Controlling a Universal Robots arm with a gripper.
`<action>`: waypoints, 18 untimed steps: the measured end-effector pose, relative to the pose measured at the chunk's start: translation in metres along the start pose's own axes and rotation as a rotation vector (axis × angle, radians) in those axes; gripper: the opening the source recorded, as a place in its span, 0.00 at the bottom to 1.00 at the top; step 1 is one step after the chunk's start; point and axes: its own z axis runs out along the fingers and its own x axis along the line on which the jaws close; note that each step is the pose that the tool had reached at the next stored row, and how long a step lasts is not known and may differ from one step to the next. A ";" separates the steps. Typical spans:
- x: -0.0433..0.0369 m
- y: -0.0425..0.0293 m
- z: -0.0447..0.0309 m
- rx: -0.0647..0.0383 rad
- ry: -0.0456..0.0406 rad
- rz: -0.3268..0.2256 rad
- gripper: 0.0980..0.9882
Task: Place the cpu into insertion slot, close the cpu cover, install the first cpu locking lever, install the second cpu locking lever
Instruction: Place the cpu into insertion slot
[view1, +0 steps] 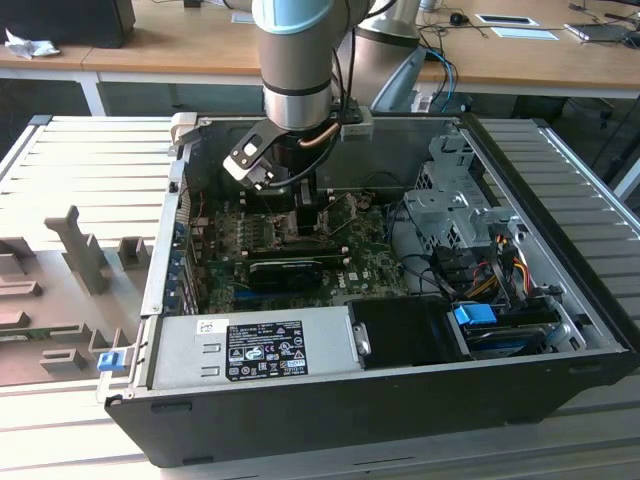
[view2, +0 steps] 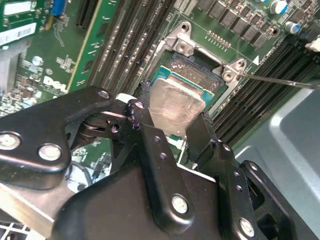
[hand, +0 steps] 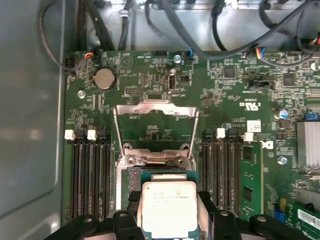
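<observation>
Squarely between the gripper's (view2: 172, 122) two black fingers (view2: 150, 135) sits the one cpu (view2: 175, 105), pale silvery face up, its opposite edges pinched by the narrowed jaws. It lies directly over the insertion slot (view2: 197, 67), whose dark centre and silvery rim show just beyond the fingertips. Whether the chip is fully seated or a little above the slot I cannot tell. The first wrist view brings in the single cpu cover (hand: 155, 107), a thin silvery frame with a square window. It is swung open away from the gripper and hinged along the slot's far edge, with the green motherboard (hand: 225, 90) visible through the window. One round coin battery (hand: 104, 78) sits farther out on the board. The second wrist view offers one thin wire lever (view2: 280, 81) standing off to one side of the fingers. Two banks of long black memory slots (hand: 92, 175) flank the fingers, one on each side. The exterior view takes in the single arm (view1: 295, 60) reaching down into the open computer case (view1: 400, 410), with one long black card (view1: 285, 270) just beside the gripper on the board.
</observation>
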 end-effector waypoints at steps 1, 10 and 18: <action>0.0010 -0.0003 0.0011 0.000 0.0000 0.000 0.48; 0.0055 -0.0042 0.0092 0.000 -0.0015 0.016 0.48; 0.0064 -0.0049 0.0181 0.000 -0.0034 0.016 0.48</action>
